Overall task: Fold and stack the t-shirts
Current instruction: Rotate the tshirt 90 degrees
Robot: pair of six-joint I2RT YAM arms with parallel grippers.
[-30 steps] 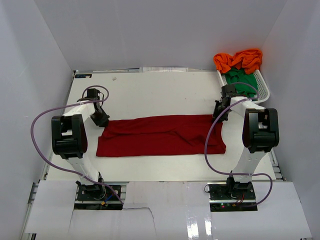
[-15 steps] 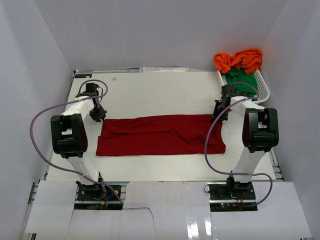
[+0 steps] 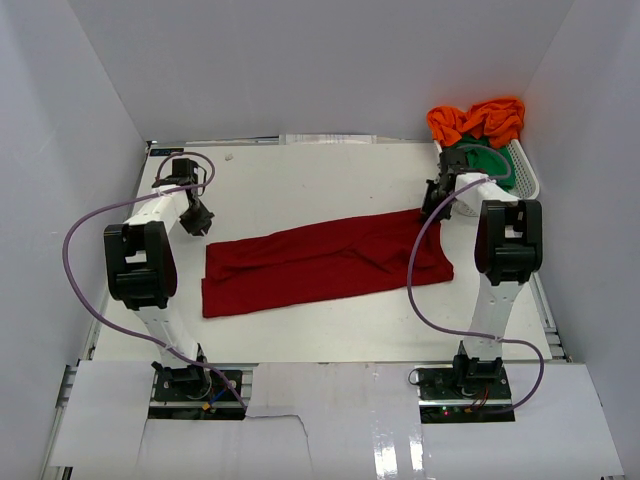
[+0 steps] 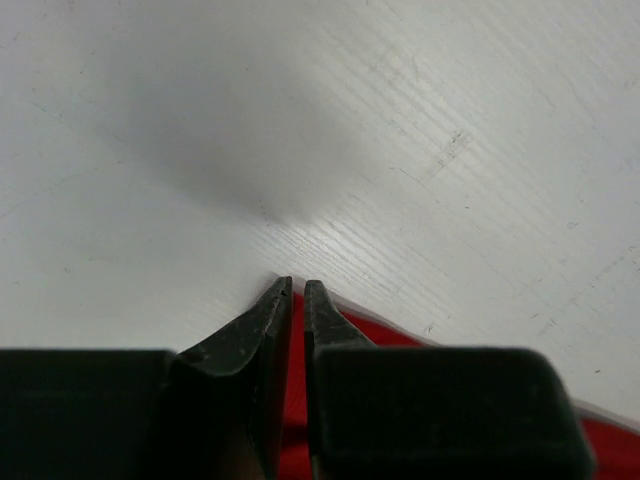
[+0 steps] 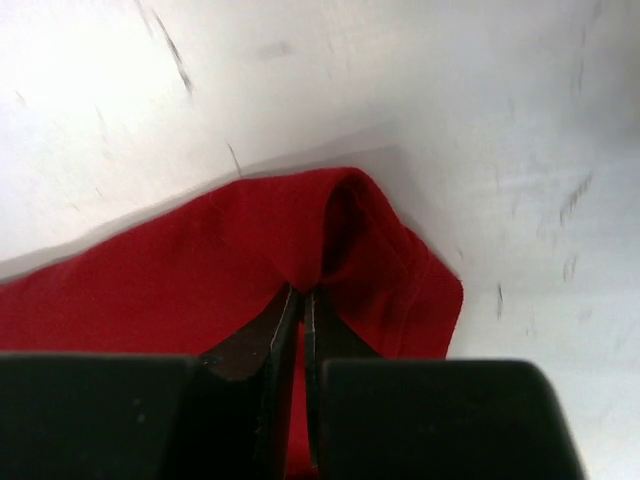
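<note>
Right claw (image 5: 297,297) pinching red t-shirt (image 3: 320,262), white table (image 3: 300,180)

Nearly closed fingers (image 4: 258,340) above red shirt (image 4: 395,338) edge.

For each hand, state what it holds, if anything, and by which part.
The right hand pinches the dark red t-shirt at its far right corner. The left hand holds nothing.

Even, bright light falls from above, and my overhead view stays sharp. My left wrist view shows a soft grey shadow on the table (image 4: 200,120). My right wrist view is smeared by motion blur.
</note>
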